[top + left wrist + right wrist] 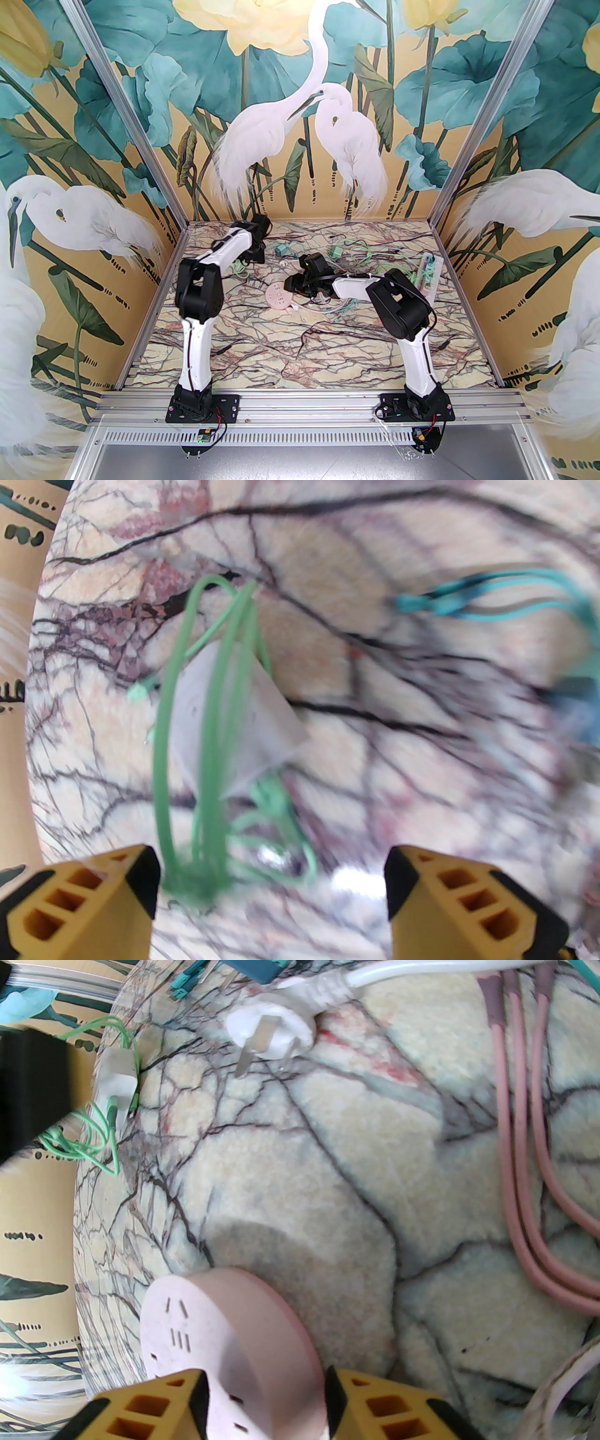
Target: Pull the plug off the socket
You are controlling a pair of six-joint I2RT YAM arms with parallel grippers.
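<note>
Nearest the arm bases I see the round pink socket lying on the marble-patterned table, its slotted face bare, with nothing plugged into it. My right gripper is at the socket. In the right wrist view the pink disc fills the gap between the two yellow fingers, whose black pads are against or just beside its rim. I cannot tell whether they clamp it or merely flank it. To the right of the socket run three pink cables.

Just beyond the socket, and apart from it, lies the white plug. Its flat prongs are bare and point roughly back toward the socket, and its white cord leads away to the right.

Farther beyond the socket and to its left, my left gripper hovers with its claw spread wide and nothing between the fingers. It is above a white adapter that has loops of thin green cable lying over it.
</note>
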